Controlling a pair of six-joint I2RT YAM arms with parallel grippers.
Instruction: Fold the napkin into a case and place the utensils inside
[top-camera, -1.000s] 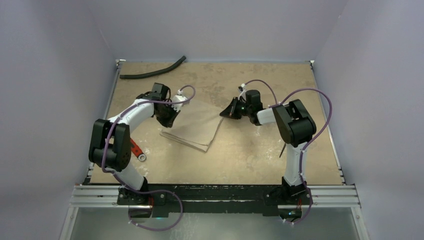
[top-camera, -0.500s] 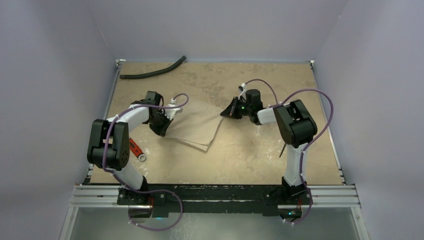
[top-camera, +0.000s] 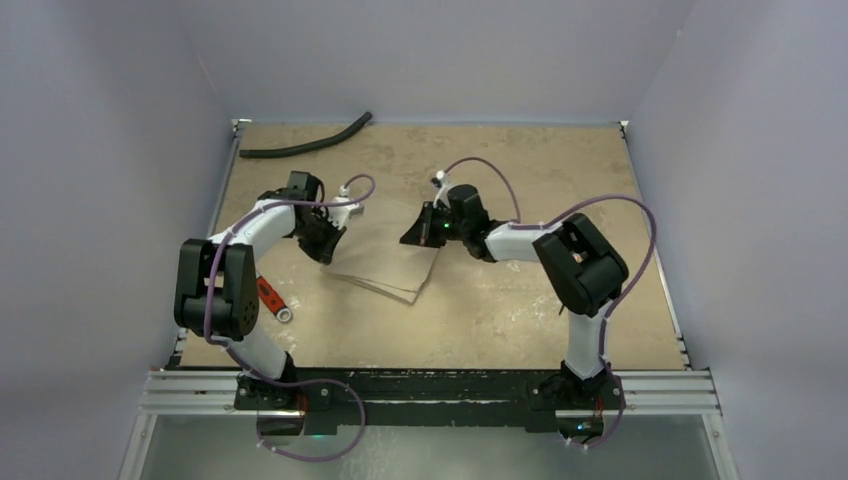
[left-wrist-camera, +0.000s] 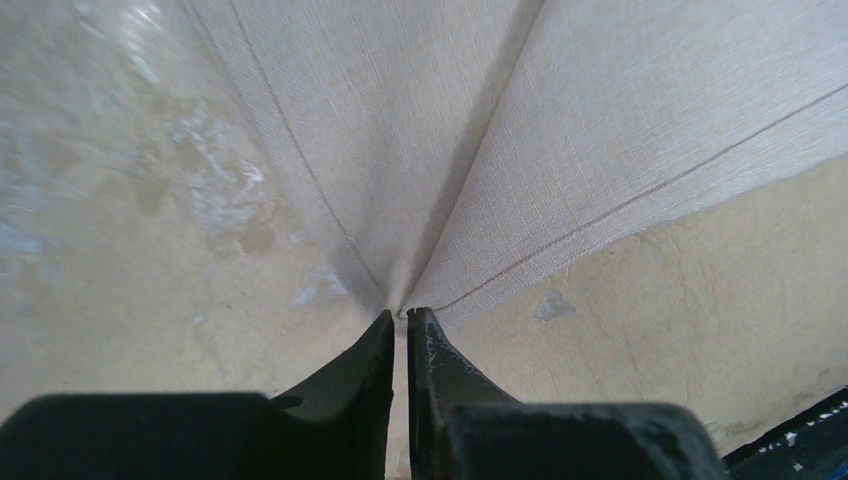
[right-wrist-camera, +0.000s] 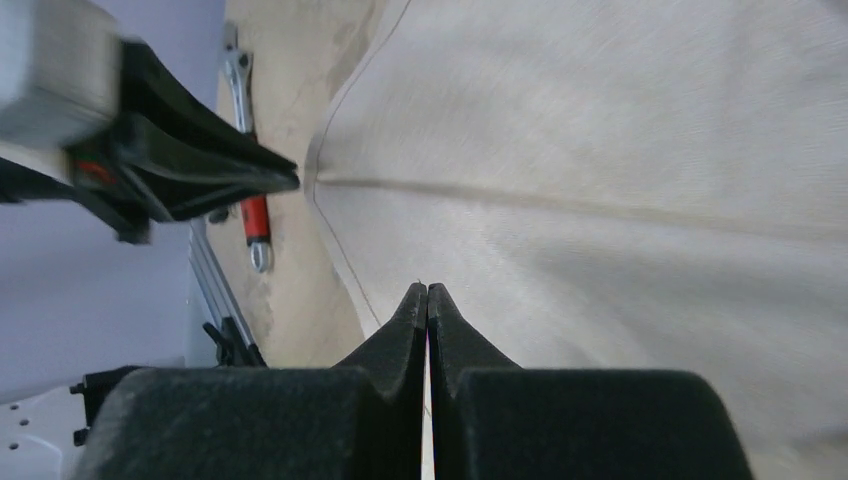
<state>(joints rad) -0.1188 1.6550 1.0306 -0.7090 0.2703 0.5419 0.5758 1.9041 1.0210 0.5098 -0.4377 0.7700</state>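
Observation:
The beige napkin (top-camera: 388, 265) lies folded in layers at mid-table. My left gripper (top-camera: 325, 252) is shut on its left corner, and the cloth (left-wrist-camera: 560, 150) fans out from the tips (left-wrist-camera: 405, 312) in a crease. My right gripper (top-camera: 406, 238) is over the napkin's right part, its jaws (right-wrist-camera: 427, 287) pressed shut on nothing. The utensils lie apart from the cloth. One is a slim red and silver piece (top-camera: 270, 298) by the left arm. The other is a thin dark piece (top-camera: 564, 300) beside the right arm. The dark one is too small to make out.
A long black curved hose (top-camera: 305, 146) lies at the far left corner of the table. The red and silver piece (right-wrist-camera: 255, 215) also shows near the left rail in the right wrist view, behind my left gripper (right-wrist-camera: 285, 180). Grey walls close in the table on three sides.
My right gripper has moved left from the napkin's right corner to above the cloth. My left gripper has shifted a little left and back with its corner.

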